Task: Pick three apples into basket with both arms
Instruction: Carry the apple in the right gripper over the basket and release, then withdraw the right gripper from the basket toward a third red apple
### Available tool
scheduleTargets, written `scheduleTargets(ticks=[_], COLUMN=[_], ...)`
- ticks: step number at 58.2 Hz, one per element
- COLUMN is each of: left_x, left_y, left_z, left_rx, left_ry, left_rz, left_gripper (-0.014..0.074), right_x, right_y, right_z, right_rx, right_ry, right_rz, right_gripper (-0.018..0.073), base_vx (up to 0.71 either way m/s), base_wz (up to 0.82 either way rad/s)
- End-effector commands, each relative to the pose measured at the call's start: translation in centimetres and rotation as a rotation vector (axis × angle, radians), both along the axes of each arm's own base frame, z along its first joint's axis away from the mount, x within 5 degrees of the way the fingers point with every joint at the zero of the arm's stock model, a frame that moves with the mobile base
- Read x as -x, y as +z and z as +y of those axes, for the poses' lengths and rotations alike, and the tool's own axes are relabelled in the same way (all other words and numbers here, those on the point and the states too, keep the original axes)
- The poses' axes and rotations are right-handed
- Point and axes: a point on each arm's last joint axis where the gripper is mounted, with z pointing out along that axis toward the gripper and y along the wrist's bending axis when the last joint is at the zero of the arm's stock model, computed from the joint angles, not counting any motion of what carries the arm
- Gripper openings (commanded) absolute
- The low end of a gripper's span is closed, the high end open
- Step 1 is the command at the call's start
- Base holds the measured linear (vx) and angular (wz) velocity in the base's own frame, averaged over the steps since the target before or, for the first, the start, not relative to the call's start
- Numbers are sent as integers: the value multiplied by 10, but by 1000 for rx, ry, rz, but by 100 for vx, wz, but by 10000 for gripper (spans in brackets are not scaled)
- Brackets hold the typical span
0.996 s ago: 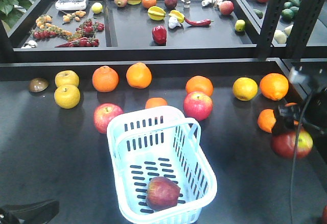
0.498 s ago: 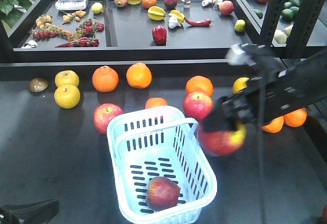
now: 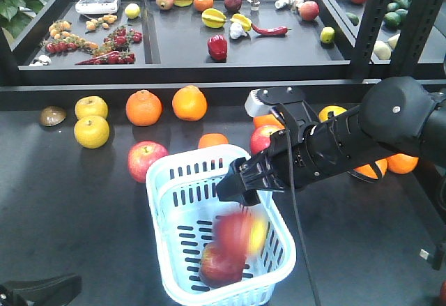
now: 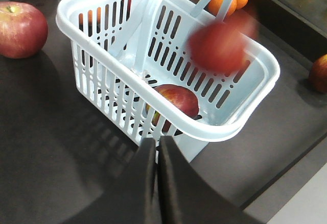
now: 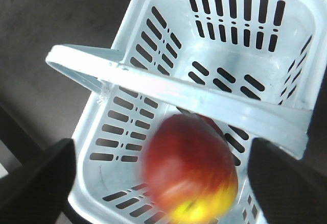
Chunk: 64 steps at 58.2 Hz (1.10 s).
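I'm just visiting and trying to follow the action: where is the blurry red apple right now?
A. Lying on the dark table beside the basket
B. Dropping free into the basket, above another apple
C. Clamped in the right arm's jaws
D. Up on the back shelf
B: the blurred apple is loose below the right gripper, whose jaws stand open, inside the basket and just over the resting apple.

motion-blurred apple [image 3: 240,233], half-hidden apple [image 3: 217,265] beneath
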Motion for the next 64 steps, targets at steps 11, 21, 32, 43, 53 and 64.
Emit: scheduleTargets(ticks=[11, 21, 32, 43, 53, 64], left_x=[-2, -1, -1, -1, -1, -1], left_y=[8, 8, 7, 7, 8, 8], left_z=[-2, -3, -3, -3, -3, -3], left_rx=[31, 34, 35, 35, 35, 35], left_ry=[7, -6, -11, -10, -10, -10], left_rz=[-10, -3, 0, -1, -1, -1], left_gripper=[-6, -6, -6, -6, -6, -6], right_x=[2, 17, 34, 53, 71, 91], right_y=[21, 29, 46, 67, 72, 46], right_z=[0, -7, -31, -60, -89, -116], right_rx=[-49, 3, 157, 307, 432, 554], right_ry=[-12, 12, -77, -211, -356, -522], right_rz=[-53, 3, -8, -61, -146, -165], right_gripper=[613, 335, -15, -9, -9, -6], base_vx=[0, 0, 0, 0, 0, 0], base_wz=[0, 0, 0, 0, 0, 0])
